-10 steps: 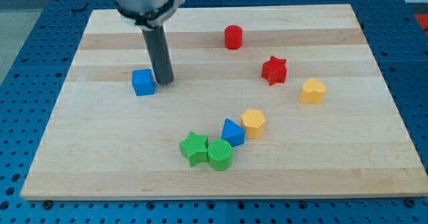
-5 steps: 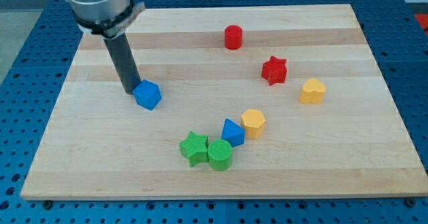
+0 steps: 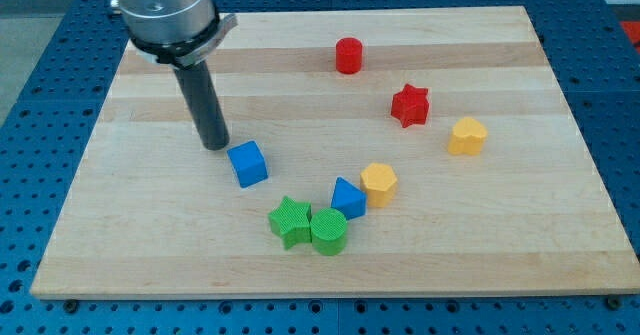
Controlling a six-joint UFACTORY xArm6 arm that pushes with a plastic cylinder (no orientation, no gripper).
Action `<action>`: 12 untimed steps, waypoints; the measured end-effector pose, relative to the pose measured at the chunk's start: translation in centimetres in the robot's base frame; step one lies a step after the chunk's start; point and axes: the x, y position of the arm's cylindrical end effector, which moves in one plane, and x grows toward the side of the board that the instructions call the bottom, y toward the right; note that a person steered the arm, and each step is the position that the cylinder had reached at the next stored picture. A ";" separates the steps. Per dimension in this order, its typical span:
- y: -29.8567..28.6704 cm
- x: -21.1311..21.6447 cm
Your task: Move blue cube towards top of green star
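**Blue cube lined up above the green star, tip behind it**

Nearest me, at the view's bottom, the green star (image 3: pixel 290 221) sits touching the green cylinder (image 3: pixel 329 231) on its right, with the blue triangular block (image 3: pixel 347 197) just beside that cylinder and the orange hexagonal block (image 3: pixel 379 183) touching or nearly touching the triangle's right side. That cluster forms a short arc, so I judge the only free approach to the star's top is from the upper left — which is where the cube lies

The blue cube (image 3: pixel 248 163) rests near the star, up and a little to the view's left of it, apart from it with bare board between. It is turned slightly, one corner edge facing me, its top face lighter than its sides, flat on the wooden board (image 3: pixel 560 235)

Behind the cube, my tip (image 3: pixel 215 147) stands on the board just to its upper left, close by — I cannot tell whether it touches. The rod is a plain pusher: it has no jaws and holds nothing. Its place behind the cube, opposite the star, suits a push down and rightward

Farther off lie the yellow block (image 3: pixel 467 135), the red star (image 3: pixel 409 105) and, near the top, the red cylinder (image 3: pixel 348 55), all well apart from the cube
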 end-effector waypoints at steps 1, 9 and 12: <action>2.2 1.6; 2.0 7.7; 6.6 7.6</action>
